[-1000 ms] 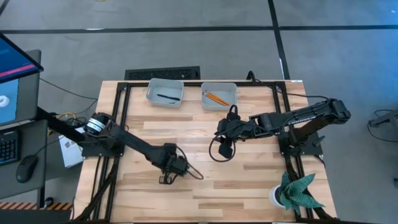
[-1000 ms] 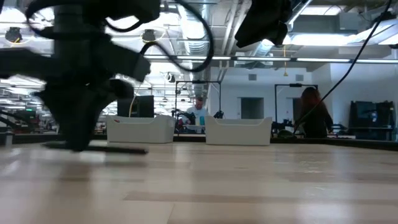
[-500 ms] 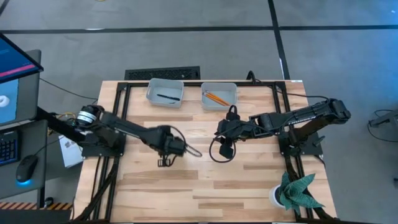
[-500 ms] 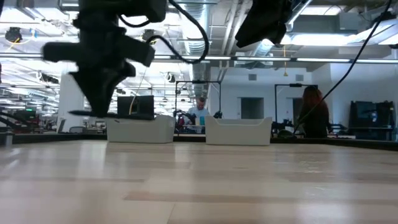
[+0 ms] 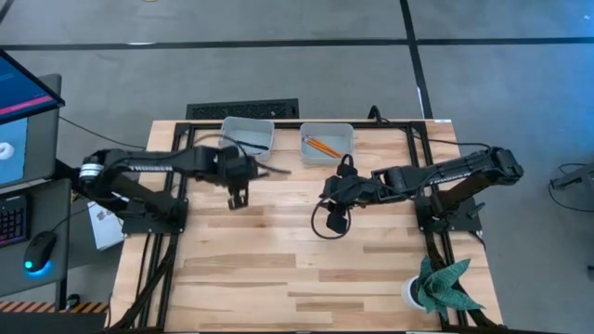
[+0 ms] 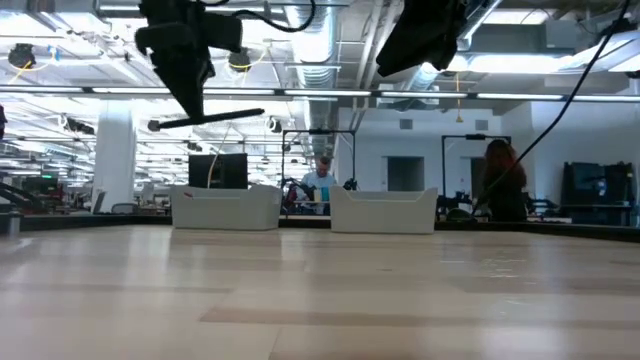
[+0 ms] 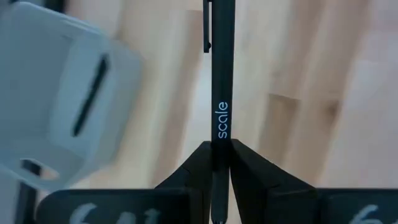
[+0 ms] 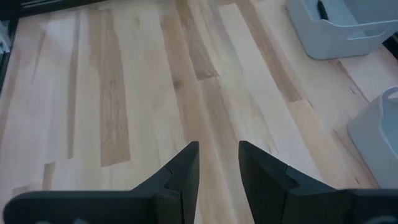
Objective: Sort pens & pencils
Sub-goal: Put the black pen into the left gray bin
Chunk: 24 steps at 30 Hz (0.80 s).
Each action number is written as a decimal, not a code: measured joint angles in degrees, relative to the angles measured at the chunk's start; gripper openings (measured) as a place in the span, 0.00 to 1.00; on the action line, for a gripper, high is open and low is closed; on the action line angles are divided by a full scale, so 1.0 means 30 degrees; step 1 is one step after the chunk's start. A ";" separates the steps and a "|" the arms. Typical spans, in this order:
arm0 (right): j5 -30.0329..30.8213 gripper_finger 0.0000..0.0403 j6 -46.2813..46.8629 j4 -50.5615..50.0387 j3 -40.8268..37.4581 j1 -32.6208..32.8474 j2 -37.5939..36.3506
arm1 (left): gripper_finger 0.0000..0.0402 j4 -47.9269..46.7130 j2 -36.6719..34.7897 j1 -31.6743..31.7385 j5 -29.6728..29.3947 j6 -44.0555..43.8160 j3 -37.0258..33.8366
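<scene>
Left gripper is clamped on a black pen, held level just short of the left bin, which already holds one pen. It should centre over the bin and drop low before releasing, so the pen doesn't bridge the rim. Right gripper waits mid-table, fingers slightly apart, empty.

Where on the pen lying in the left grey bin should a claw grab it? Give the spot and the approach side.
Mid-shaft, from straight above, with the fingers across its length. The pen lies flat on the floor of the grey bin, so the walls would likely block any sideways approach.
</scene>
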 joint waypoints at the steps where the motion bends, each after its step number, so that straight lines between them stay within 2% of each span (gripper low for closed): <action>1: 0.0000 0.33 0.0002 0.0001 0.0000 -0.0171 0.0000 | 0.09 0.0071 -0.0121 0.0511 -0.0007 0.0514 0.0000; 14: 0.0015 0.33 0.0004 0.0129 0.0000 -0.2131 0.0000 | 0.09 0.3067 -0.0160 0.7095 -0.0541 0.8483 0.0000; 18: 0.0008 0.33 0.0007 0.0150 0.0000 -0.2452 0.0000 | 0.09 0.4376 0.0383 0.9238 -0.0573 1.0181 0.0022; 24: 0.0015 0.33 0.0007 0.0258 0.0000 -0.2876 0.0000 | 0.09 0.6113 0.2310 1.1365 -0.0338 1.2448 0.0015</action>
